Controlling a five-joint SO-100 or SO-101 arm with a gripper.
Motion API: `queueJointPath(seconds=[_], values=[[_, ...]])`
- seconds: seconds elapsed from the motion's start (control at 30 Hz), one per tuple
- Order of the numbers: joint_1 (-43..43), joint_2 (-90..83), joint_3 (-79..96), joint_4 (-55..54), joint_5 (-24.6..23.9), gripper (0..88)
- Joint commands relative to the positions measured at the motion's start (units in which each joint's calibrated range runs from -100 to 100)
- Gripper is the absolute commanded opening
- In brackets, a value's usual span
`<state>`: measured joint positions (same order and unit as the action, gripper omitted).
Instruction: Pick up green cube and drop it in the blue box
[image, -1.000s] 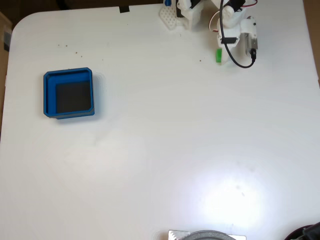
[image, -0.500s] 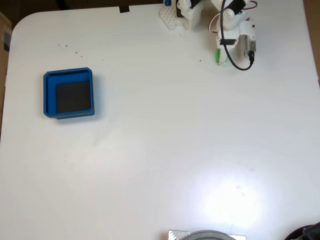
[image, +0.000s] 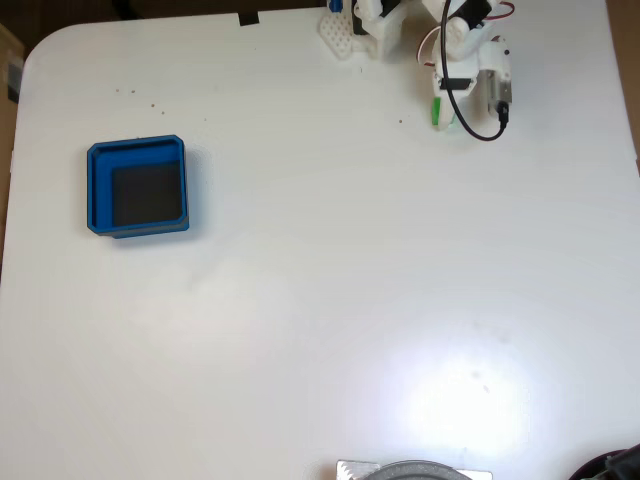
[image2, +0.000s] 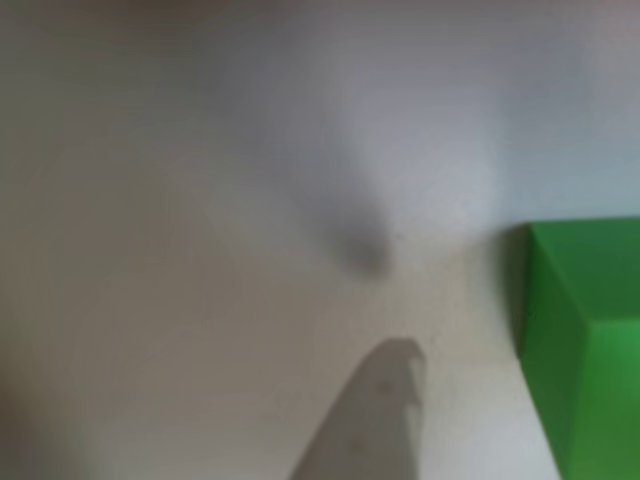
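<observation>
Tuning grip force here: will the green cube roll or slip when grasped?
The green cube shows flat faces and sharp edges, so it should sit still, not roll. Its faces look smooth, so it might slip in a light grip. It looks solid, probably rigid.

The arm holds still near its base at the top of the fixed view, and the gripper (image: 447, 118) now sits over the green cube (image: 437, 113), covering much of it. For the last half second, nothing moves.

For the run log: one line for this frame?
phase: reach | gripper: at green cube, grasp unclear | blue box: empty, far left in fixed view
</observation>
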<state>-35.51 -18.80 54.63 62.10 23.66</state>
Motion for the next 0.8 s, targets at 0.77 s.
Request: queueJointPath(seconds=[0.77], values=[[0.4, -0.3, -2.8, -0.8, 0.3, 13.1]])
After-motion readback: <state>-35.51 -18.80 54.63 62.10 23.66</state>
